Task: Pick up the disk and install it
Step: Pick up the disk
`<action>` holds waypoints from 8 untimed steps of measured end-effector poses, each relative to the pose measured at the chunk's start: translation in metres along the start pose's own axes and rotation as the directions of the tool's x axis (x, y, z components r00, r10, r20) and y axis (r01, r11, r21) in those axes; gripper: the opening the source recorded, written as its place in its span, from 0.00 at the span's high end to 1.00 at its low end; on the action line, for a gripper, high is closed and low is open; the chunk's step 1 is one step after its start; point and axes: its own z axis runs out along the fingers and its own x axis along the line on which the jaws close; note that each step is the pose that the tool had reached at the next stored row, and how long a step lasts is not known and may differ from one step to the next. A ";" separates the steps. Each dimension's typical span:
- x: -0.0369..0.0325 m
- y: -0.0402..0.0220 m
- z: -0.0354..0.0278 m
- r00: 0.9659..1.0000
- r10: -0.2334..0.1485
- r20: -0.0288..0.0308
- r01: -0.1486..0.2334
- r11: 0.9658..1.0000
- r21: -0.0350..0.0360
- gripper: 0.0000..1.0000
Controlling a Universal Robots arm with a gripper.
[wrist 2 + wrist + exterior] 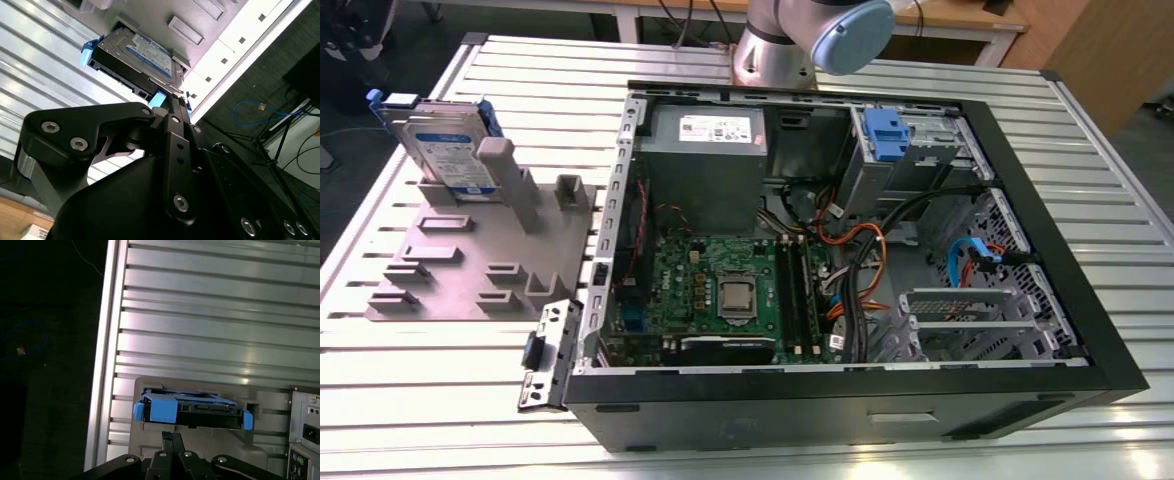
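Observation:
The disk [447,140] stands on edge in a slot at the back of a grey holder plate [467,265], at the exterior view's left beside the open computer case [854,250]. It is silver with a white-and-blue label and a blue frame. In both wrist views the disk [145,52] [192,410] lies just beyond my gripper [173,440], whose black fingers [172,112] stand together and hold nothing. The gripper is apart from the disk. The arm's base [781,45] stands behind the case.
Inside the case, a drive cage with a blue latch [887,135] sits at the back right. There is also a grey power supply [704,150], a green motherboard [720,290] and loose cables [881,240]. The ribbed metal table [440,390] ends at an edge [102,365] near the holder.

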 end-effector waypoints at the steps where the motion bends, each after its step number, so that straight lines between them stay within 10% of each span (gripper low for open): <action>1: 0.0000 0.0000 0.0000 1.000 -0.007 0.000 0.007 1.000 0.000 0.89; 8: 0.0000 0.0000 0.0000 1.000 -0.023 -0.001 0.023 1.000 -0.001 0.89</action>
